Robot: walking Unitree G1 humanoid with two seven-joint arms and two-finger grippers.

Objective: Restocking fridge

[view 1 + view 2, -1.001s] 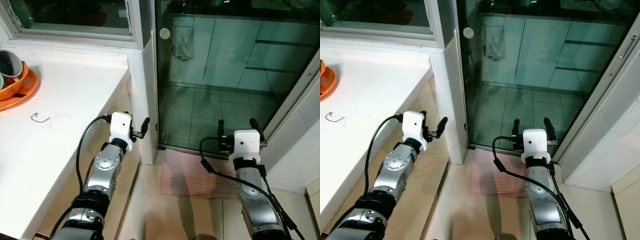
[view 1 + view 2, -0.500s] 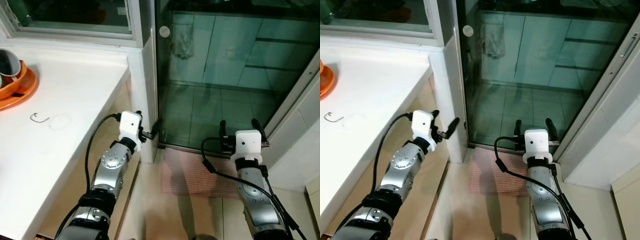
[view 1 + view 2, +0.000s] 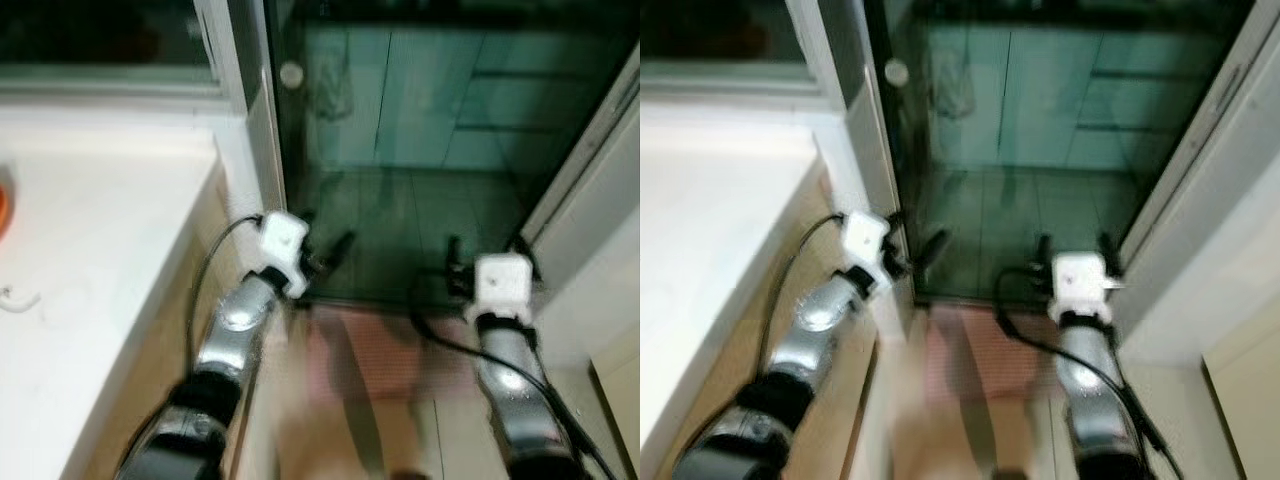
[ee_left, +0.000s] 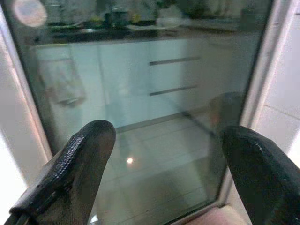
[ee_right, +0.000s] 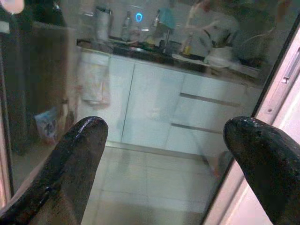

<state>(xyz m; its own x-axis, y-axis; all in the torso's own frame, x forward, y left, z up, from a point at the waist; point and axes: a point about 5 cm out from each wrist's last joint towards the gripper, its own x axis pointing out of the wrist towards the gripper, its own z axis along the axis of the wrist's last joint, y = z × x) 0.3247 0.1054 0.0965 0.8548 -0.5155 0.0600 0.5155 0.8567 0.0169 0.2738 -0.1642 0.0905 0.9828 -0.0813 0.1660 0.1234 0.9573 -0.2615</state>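
A glass door (image 3: 420,150) shows kitchen cabinets behind it, beside a white counter (image 3: 90,260) and a pink floor mat (image 3: 385,350).

Head views: motion-blurred throughout.
Orange dish (image 3: 3,212): cut by frame edge.
Kitchen items behind glass door (image 5: 154,140): tap, bottles, hanging towel.

You are facing a glass door (image 3: 420,150), blurred, with pale cabinets (image 5: 154,110) showing behind it. A white counter (image 3: 90,250) is sitting to your left, and a reddish mat (image 3: 380,355) is lying on the floor below the door.
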